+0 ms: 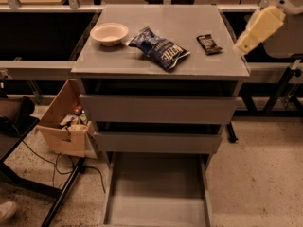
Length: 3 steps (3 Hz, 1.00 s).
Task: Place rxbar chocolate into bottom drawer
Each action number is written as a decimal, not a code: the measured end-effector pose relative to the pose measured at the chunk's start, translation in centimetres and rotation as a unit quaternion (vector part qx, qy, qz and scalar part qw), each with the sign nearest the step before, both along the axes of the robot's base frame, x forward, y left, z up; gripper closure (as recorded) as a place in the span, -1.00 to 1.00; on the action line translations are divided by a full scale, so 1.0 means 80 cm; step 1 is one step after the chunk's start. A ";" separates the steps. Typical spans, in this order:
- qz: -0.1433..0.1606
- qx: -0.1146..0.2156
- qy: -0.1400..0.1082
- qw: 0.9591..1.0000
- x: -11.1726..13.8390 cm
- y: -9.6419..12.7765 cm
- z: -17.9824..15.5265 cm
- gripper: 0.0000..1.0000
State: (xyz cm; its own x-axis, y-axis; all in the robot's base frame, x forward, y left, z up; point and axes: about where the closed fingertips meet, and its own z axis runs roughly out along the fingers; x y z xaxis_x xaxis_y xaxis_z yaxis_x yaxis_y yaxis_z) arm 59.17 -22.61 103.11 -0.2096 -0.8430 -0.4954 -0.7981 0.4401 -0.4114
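Observation:
The rxbar chocolate (208,43), a small flat black wrapper, lies on the grey cabinet top (161,18) near its right edge. The bottom drawer (156,193) is pulled out at floor level, and its flat grey floor is bare. My gripper (244,44) is the cream end of the arm that comes in from the upper right. It hangs just off the cabinet's right edge, a little right of the bar and apart from it.
A crinkled dark blue chip bag (159,48) and a pale bowl (109,33) also lie on the cabinet top. Two upper drawers (156,109) are slightly open. An open cardboard box (66,122) and cables lie on the floor at left.

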 end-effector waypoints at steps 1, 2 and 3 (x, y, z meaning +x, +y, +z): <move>-0.077 0.023 -0.025 0.996 0.072 0.004 0.015 -1.00; -0.158 0.057 -0.022 0.986 0.126 -0.007 0.004 -1.00; -0.200 0.087 -0.008 0.976 0.136 -0.010 -0.001 -1.00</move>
State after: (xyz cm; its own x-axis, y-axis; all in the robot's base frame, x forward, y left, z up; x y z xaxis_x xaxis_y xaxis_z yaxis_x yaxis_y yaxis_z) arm 70.02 -23.37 103.03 -0.4957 -0.5979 -0.6299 -0.5415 0.7799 -0.3141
